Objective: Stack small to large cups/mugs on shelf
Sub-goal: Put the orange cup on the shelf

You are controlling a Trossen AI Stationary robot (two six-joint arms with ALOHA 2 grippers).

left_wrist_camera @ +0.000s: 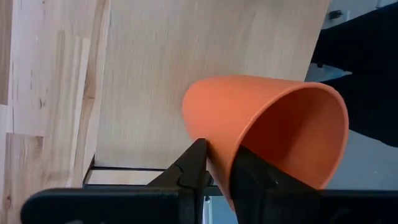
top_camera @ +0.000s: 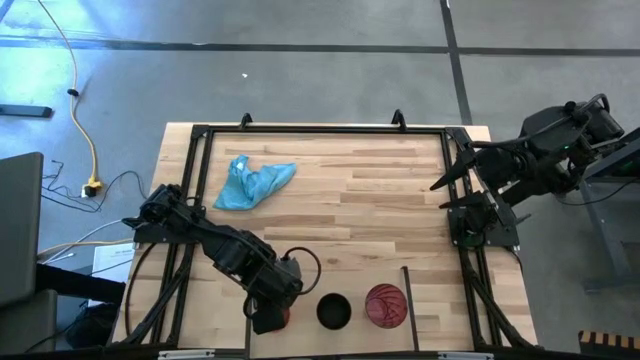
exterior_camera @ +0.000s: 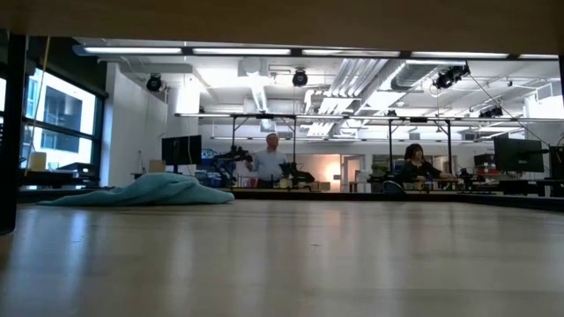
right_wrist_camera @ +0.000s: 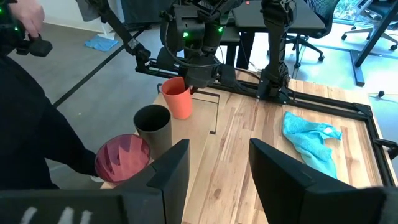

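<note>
Left gripper (top_camera: 272, 318) working at lower left of the high view, pinching the rim of the orange cup (left_wrist_camera: 267, 134): one finger (left_wrist_camera: 255, 177) inside, one outside the wall. Orange cup held upright above the near table edge, just beside the black cup (top_camera: 334, 311); red-pink cup (top_camera: 385, 305) next along, beside a thin black bar (top_camera: 407, 294). Right gripper (right_wrist_camera: 214, 165) waiting at the table's right edge, fingers spread, gripping nothing. Blue cloth (top_camera: 252, 182) lying upper left.
</note>
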